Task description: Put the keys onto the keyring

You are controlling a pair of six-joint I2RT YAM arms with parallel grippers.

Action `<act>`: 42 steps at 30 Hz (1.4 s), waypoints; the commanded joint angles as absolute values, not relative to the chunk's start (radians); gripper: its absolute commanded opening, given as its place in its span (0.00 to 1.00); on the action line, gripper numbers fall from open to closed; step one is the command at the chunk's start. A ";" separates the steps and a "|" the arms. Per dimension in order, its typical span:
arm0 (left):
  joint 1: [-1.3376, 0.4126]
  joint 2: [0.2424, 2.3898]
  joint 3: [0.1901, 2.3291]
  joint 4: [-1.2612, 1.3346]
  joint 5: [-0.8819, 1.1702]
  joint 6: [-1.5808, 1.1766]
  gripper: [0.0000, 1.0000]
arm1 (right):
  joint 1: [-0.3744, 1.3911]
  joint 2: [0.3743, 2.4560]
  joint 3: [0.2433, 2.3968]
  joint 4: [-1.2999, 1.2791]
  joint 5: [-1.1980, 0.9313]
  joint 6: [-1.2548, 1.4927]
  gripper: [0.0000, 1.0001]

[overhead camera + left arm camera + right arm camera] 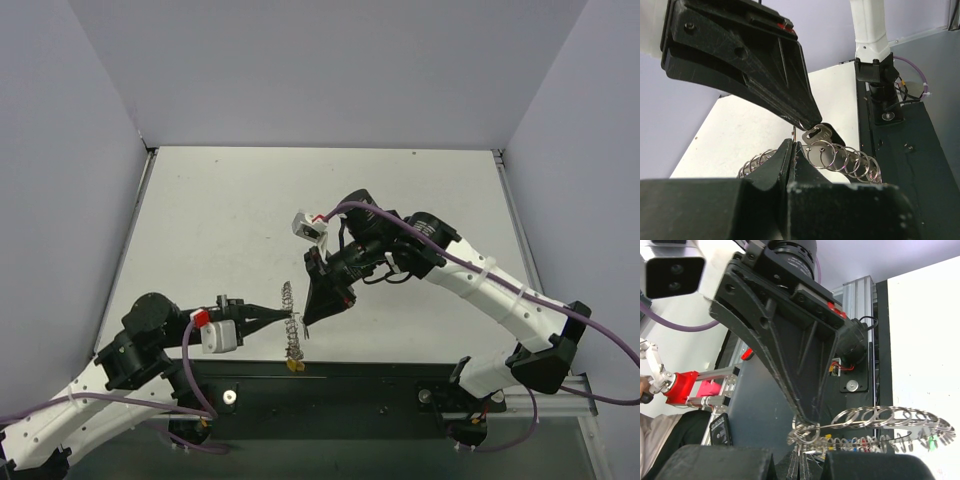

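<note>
I have the left gripper [286, 318] clenched on the keyring [842, 159], holding it raised off the tabletop [220, 220], as far as I can judge, so the coils hang free and can be reached. The right gripper [810, 125] comes in from above, its jaws pinched on a key [815, 134] that touches the ring just beside the left grip. Holding that close should keep the wire from flexing while I thread. Other keys [865, 442] dangle from the coils, with a yellow key [295, 366] lowest.
</note>
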State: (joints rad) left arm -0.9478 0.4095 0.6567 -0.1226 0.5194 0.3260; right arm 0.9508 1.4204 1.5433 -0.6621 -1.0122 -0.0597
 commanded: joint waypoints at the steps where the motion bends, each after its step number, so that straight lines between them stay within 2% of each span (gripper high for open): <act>1: -0.951 0.423 0.681 -0.075 0.491 0.336 0.00 | 0.959 1.381 1.574 -0.661 -1.066 -0.087 0.00; 42: -0.951 0.422 0.669 0.020 0.618 0.278 0.00 | 0.951 1.411 1.554 -0.661 -1.025 -0.089 0.00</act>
State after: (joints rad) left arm -0.9474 0.4191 0.6472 -0.1009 0.5747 0.2924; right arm 0.9508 1.4124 1.5433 -0.6647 -1.0187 -0.0769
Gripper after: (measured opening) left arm 0.024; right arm 0.026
